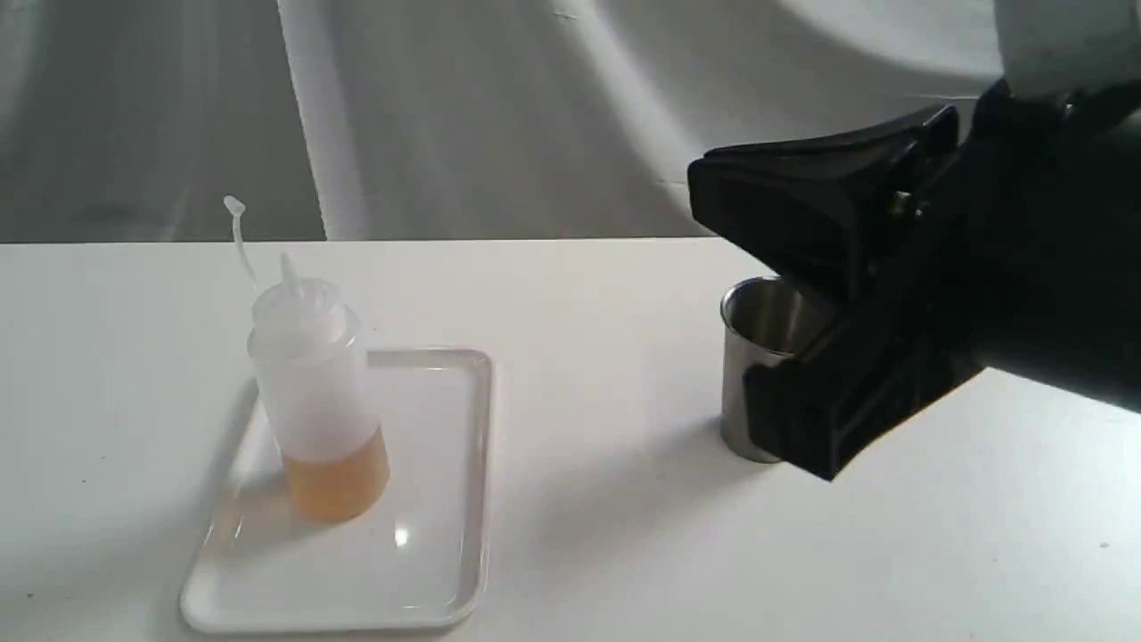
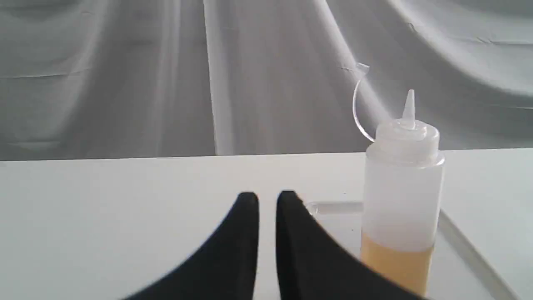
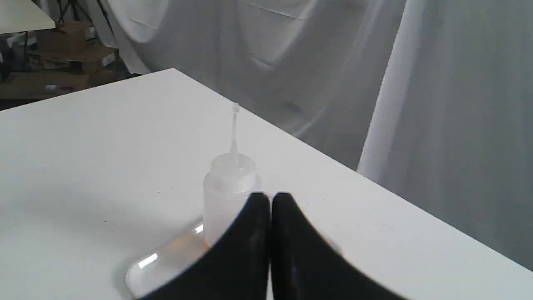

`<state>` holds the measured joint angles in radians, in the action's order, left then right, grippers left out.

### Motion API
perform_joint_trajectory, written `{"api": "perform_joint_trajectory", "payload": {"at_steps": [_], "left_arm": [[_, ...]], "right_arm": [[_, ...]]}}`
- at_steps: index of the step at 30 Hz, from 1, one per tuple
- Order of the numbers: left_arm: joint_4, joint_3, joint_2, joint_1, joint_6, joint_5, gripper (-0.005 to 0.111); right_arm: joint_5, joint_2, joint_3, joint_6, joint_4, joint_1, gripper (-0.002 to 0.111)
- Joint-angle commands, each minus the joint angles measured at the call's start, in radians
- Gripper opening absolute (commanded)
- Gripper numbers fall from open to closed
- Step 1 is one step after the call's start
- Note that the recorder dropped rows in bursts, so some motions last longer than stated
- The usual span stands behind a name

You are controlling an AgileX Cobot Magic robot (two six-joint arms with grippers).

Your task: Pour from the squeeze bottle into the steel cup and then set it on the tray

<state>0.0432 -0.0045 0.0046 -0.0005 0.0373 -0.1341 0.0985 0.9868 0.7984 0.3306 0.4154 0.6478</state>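
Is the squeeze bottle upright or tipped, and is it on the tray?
Upright, standing on the tray. The squeeze bottle has its nozzle pointing up, cap hanging off, and level amber liquid at its base. No gripper touches it.

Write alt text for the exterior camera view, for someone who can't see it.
A squeeze bottle with amber liquid at its base stands upright on a white tray at the left of a white table. At right, a black right gripper partly hides a steel cup standing outside the tray.
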Motion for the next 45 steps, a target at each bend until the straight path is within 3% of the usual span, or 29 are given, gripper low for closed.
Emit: {"api": "perform_joint_trajectory", "payload": {"at_steps": [1,6,10,26,37,45], "left_arm": [[0.003,0.004,-0.005,0.001,-0.005,0.002,0.008],[0.003,0.004,-0.005,0.001,-0.005,0.002,0.008],[0.003,0.004,-0.005,0.001,-0.001,0.002,0.008],[0.003,0.004,-0.005,0.001,-0.005,0.002,0.008],[0.003,0.004,-0.005,0.001,-0.002,0.002,0.008],[0.003,0.004,-0.005,0.001,-0.005,0.002,0.008]], "right_arm": [[0.003,-0.005,-0.005,0.000,-0.015,0.001,0.000],[0.010,-0.020,-0.005,0.000,-0.024,-0.008,0.000],[0.030,-0.080,-0.021,0.000,-0.082,-0.076,0.000],[0.030,-0.537,-0.389,0.000,-0.184,-0.525,0.000],[0.022,-0.811,-0.640,-0.002,-0.240,-0.694,0.000],[0.022,-0.901,-0.669,-0.002,-0.244,-0.778,0.000]]}}
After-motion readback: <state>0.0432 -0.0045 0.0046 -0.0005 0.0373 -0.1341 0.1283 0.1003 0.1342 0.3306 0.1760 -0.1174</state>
